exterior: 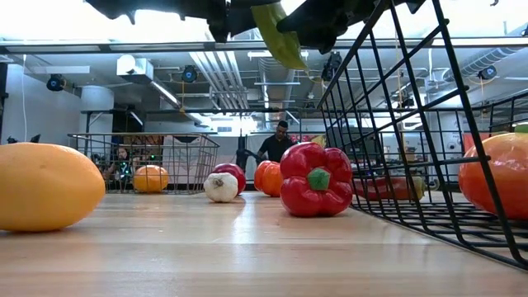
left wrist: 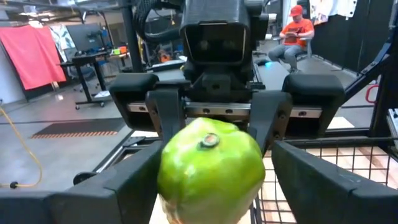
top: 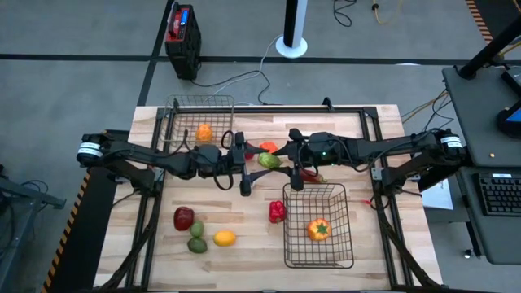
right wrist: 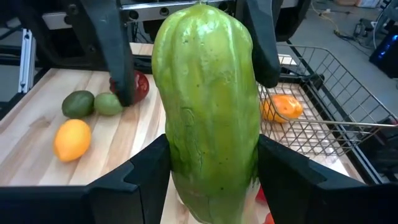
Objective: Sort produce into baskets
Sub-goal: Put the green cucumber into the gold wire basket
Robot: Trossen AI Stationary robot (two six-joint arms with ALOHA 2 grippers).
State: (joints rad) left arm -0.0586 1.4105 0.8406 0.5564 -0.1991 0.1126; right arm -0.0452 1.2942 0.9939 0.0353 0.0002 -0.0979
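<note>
You're early on: each basket [top: 343, 254] holds one orange piece, your right hand [top: 285, 159] grips the green papaya [top: 269, 160] mid-air between both arms, your left hand [top: 246, 162] stands open around it, and nine or so pieces remain on the surface [top: 244, 236].

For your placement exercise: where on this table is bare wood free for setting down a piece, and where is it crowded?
Free: the strip between the red apple and red pepper, and the wood in front of the lemon. Crowded: the centre, where both pincers meet at the green papaya.

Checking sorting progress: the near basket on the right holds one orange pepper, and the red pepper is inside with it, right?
Not quite. The high view shows the red pepper on the table just outside the near basket; only the orange pepper is inside.
</note>
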